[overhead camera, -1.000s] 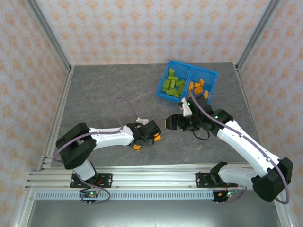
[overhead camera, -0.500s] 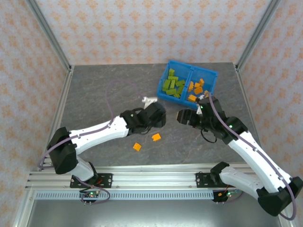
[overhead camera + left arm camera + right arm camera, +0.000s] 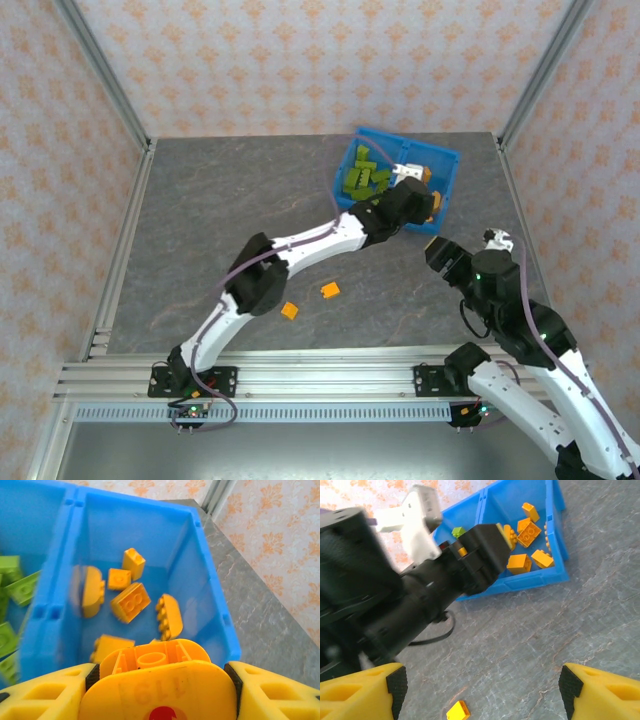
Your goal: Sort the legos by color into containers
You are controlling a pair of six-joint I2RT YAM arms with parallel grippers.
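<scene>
A grey marbled desk (image 3: 200, 220) is seen. A blue two-compartment bin (image 3: 440, 152) is set at its far right. An orange brick (image 3: 331, 291) and a second orange brick (image 3: 290, 311) are scattered near the front, slightly apart.

Bin (image 3: 212, 587): glossy blue translucent plastic, smooth walls. Orange legos (image 3: 130, 601) inside the bin, green legos (image 3: 20, 587) in its other compartment: smooth, shiny plastic. Clamped orange piece (image 3: 152, 660) over the bin: same plastic, faint moulded marks. Table (image 3: 220, 220) under the bin: matt grey, stone-veined. Frame rail (image 3: 320, 375) well before the bin: dull metal.
</scene>
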